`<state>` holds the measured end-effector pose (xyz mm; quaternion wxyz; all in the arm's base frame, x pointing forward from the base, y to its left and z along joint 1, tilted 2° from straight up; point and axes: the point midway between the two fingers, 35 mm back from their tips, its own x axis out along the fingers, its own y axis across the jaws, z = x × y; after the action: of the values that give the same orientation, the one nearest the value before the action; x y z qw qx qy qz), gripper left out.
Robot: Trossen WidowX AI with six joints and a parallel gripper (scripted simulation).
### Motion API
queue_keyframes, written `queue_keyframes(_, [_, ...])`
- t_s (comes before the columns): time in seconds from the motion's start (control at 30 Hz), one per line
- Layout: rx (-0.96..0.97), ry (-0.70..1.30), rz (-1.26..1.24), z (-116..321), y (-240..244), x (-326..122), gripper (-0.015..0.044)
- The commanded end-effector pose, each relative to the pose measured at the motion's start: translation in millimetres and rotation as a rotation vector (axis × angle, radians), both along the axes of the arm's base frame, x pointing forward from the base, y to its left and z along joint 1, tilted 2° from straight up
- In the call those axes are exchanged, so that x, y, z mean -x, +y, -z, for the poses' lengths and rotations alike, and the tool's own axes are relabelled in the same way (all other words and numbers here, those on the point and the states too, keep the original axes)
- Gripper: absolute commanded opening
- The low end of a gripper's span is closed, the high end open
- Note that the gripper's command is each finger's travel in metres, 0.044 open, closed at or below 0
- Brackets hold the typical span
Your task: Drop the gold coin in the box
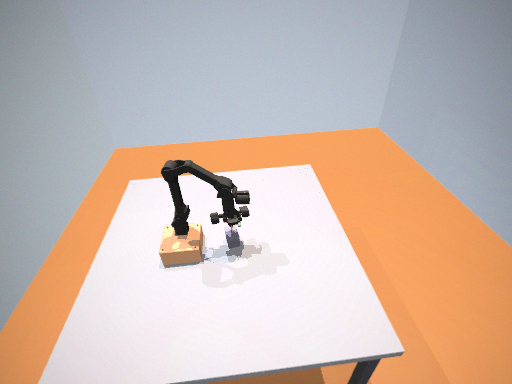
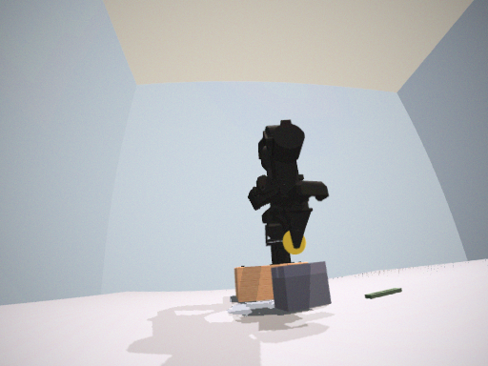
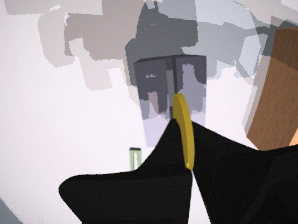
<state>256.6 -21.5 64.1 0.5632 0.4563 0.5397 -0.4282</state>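
Gripper (image 3: pixel 188 163) clamped tight on gold coin (image 3: pixel 184 129), thin disc edge-on, hanging just above grey box (image 3: pixel 169 79). Insertion step: next needs coin edge lined with dark slot (image 3: pixel 177 75) at 12 o'clock, then release. Box matte, blocky. Green holder (image 3: pixel 135 157) at 7 o'clock, vacant.

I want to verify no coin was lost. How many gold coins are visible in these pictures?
1. The gold coin is gripped on its edge by the gripper, above the grey box and in line with its slot. The green holder looks empty.
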Motion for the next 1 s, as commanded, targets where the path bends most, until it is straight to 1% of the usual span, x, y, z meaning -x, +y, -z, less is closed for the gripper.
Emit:
queue_keyframes(0.0, [-0.001, 0.005, 0.000, 3.0, 0.5, 2.3, 0.0000])
queue_keyframes(0.97, [-0.001, 0.005, 0.003, 15.1, 0.9, 2.8, 0.0000])
